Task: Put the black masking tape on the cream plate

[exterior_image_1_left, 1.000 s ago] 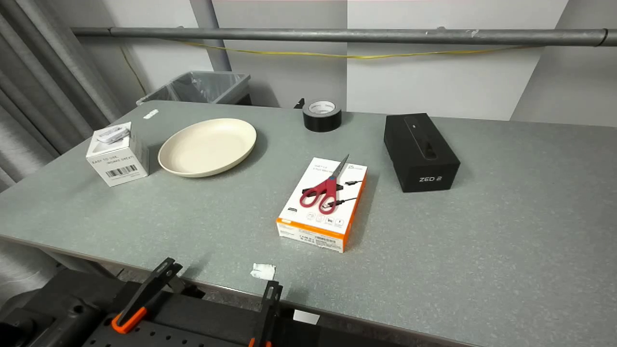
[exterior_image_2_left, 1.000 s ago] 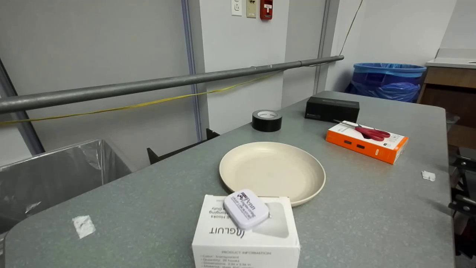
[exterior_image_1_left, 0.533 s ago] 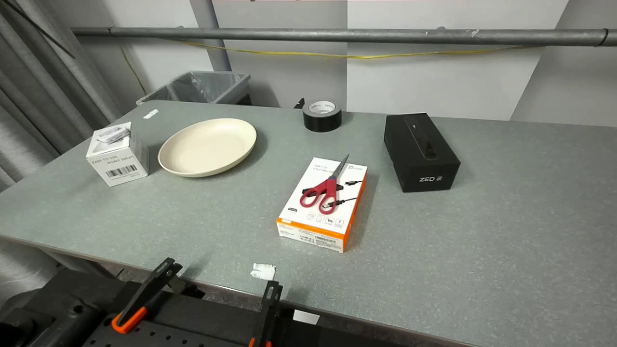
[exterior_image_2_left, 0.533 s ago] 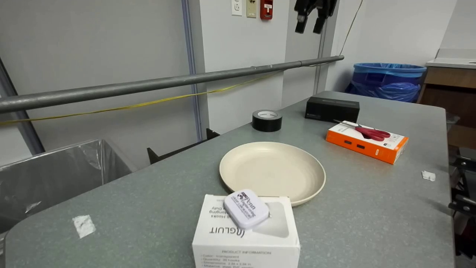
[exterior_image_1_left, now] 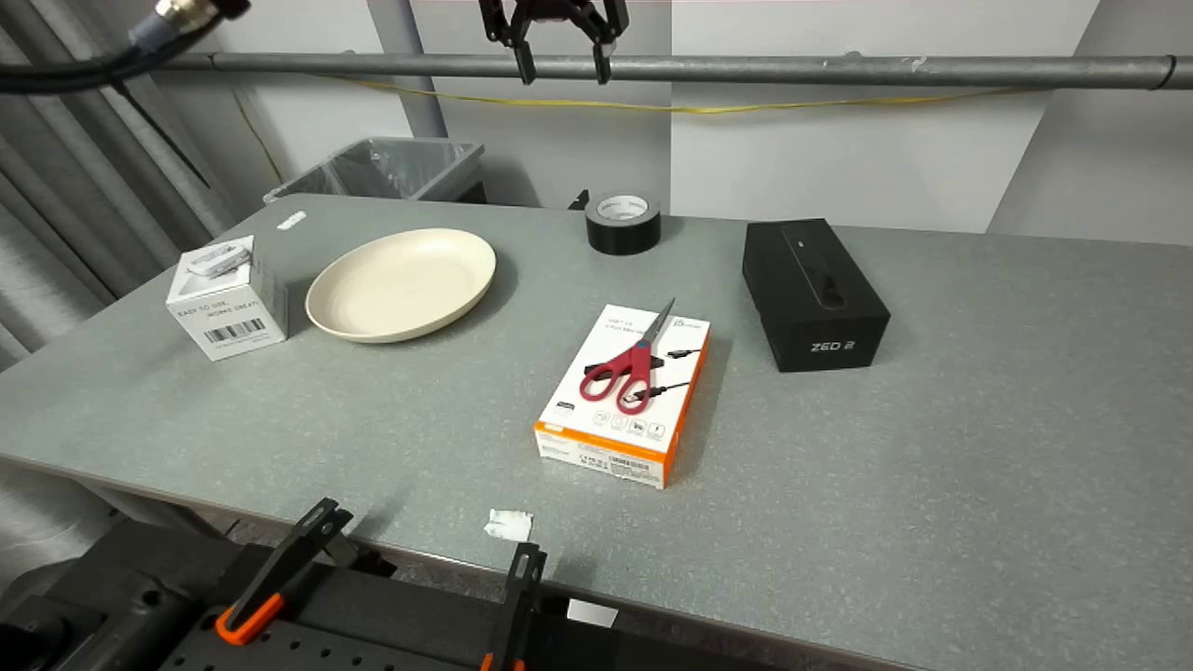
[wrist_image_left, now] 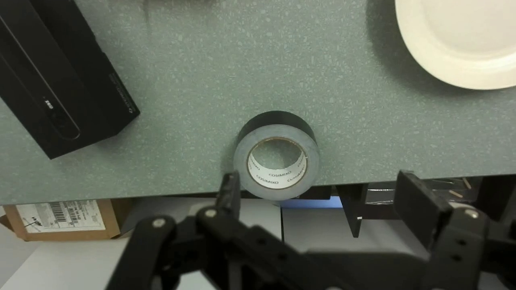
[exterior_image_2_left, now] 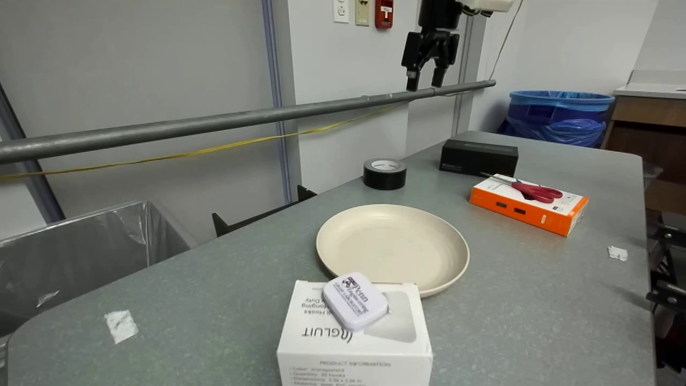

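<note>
Now lowered into both exterior views with black two-fingered gripper (exterior_image_1_left: 565, 73) spread apart, empty; probably starting toward black ring-shaped tape roll (exterior_image_2_left: 385, 179), bound for round cream plate (exterior_image_1_left: 401, 284)

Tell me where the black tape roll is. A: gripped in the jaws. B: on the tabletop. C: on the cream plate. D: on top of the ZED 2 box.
B: both exterior views show the black tape roll lying flat on the tabletop, apart from the cream plate.
</note>
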Action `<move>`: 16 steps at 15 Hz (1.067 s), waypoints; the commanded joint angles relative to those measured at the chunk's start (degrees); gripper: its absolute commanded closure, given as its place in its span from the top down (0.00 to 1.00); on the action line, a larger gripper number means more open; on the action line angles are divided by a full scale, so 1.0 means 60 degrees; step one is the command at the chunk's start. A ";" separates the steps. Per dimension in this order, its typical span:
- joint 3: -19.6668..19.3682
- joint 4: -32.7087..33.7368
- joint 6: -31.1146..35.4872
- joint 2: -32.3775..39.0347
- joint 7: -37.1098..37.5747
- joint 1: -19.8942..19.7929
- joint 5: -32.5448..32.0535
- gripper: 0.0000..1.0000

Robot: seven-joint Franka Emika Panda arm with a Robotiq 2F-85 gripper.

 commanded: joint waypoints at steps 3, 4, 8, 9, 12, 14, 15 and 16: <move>-0.0201 0.0227 0.0159 0.0190 0.0383 0.0236 -0.0070 1.00; -0.0171 0.0457 0.0176 0.0464 0.0492 0.0260 0.0024 1.00; -0.0256 0.1812 0.0233 0.2186 0.1246 0.0620 -0.0192 1.00; -0.0291 0.2245 0.0127 0.2648 0.1375 0.0723 -0.0175 1.00; -0.0543 0.3738 -0.0259 0.4254 0.1856 0.1084 -0.0166 1.00; -0.0691 0.4617 -0.0476 0.5150 0.1986 0.1233 -0.0109 1.00; -0.0767 0.5059 -0.0623 0.5581 0.2041 0.1301 -0.0092 1.00; -0.0857 0.5488 -0.0761 0.5980 0.2119 0.1367 -0.0093 1.00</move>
